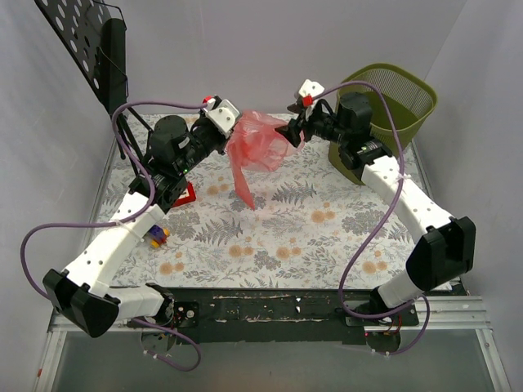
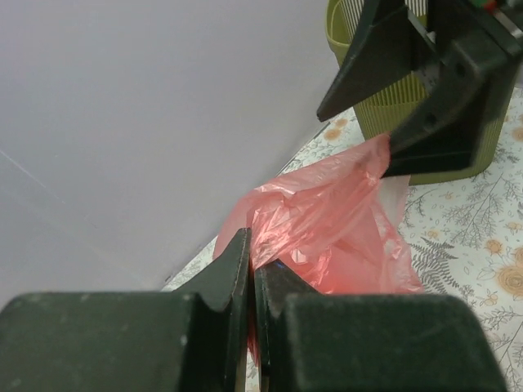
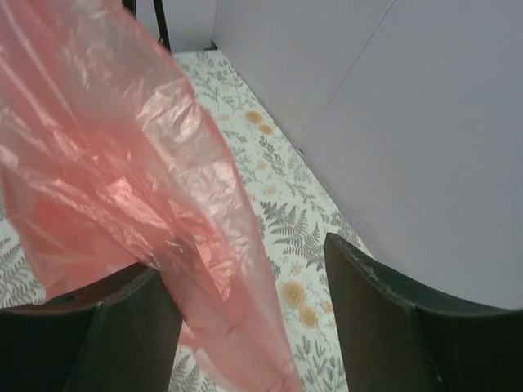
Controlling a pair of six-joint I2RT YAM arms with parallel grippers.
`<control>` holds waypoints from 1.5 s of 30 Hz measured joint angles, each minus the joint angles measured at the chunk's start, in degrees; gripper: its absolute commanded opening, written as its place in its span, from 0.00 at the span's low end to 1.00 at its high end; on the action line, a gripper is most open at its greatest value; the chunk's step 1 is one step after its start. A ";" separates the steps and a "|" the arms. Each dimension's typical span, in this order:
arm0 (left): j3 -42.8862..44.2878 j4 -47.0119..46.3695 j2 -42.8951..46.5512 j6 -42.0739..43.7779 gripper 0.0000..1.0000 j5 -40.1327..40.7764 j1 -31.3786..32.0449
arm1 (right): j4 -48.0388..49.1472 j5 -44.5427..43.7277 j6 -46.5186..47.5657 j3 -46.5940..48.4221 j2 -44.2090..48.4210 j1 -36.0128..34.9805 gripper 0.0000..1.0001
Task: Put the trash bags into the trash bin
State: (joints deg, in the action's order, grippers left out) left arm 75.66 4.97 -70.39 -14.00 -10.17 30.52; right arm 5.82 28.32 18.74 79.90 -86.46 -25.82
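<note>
Bag (image 1: 260, 145) hangs above the counter (image 1: 327, 237), pinched in your left pincer (image 2: 252, 257), right pincer (image 3: 243, 257) spread beside it; bin (image 1: 429, 91) sits far right, behind that spread pincer.

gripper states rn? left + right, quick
Left gripper: shut on the trash bag.
Right gripper: open, jaws wide apart; the bag drapes against one finger, not clamped.
</note>
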 measured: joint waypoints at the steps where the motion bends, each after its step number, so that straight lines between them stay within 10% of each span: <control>1: 0.00 0.15 0.09 0.55 0.00 -0.24 0.00 | 0.28 0.07 -0.28 1.01 -0.76 -0.04 0.55; 4: -0.44 0.35 0.57 2.34 0.00 -0.35 0.00 | 0.52 0.79 -1.27 4.04 -3.08 0.22 0.24; 8: -1.88 -0.46 1.44 3.98 0.00 0.79 0.00 | -0.85 2.01 -2.60 5.11 -3.67 0.55 0.29; 11: -3.02 -1.90 1.46 4.37 0.00 2.54 0.00 | -2.99 2.86 -2.32 5.05 -3.63 0.70 0.01; 15: -2.62 -3.80 -1.62 3.54 0.63 7.96 0.02 | -6.60 3.76 -4.68 4.17 -3.21 0.72 0.01; 19: 5.95 -2.27 -12.31 -2.91 0.82 15.45 0.02 | -9.46 0.66 -17.81 3.58 -2.75 2.27 0.01; 24: 5.20 -2.82 -11.45 -10.14 0.70 16.87 -0.11 | -14.93 -6.88 -30.56 4.07 -2.62 6.69 0.01; 28: -1.92 -2.75 -1.42 -13.55 0.25 8.57 -0.02 | -17.49 -9.20 -36.59 5.95 -2.64 8.09 0.01; 31: -4.31 -1.46 3.02 -16.48 0.13 0.63 0.44 | -17.51 -9.97 -39.58 7.32 -2.64 8.07 0.01; 37: 2.78 1.97 -9.70 -23.50 0.31 -17.44 2.49 | -17.94 -11.78 -42.47 7.56 -2.62 7.80 0.01; 45: 3.67 1.84 -23.89 -17.64 0.51 -22.18 9.86 | -19.50 -14.14 -44.68 8.31 -2.62 8.41 0.01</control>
State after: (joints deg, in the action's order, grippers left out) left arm 79.33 6.81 -94.28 -31.64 -32.36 40.38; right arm -13.67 14.17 -25.93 88.20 -89.08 -17.41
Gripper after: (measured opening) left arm 0.435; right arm 0.021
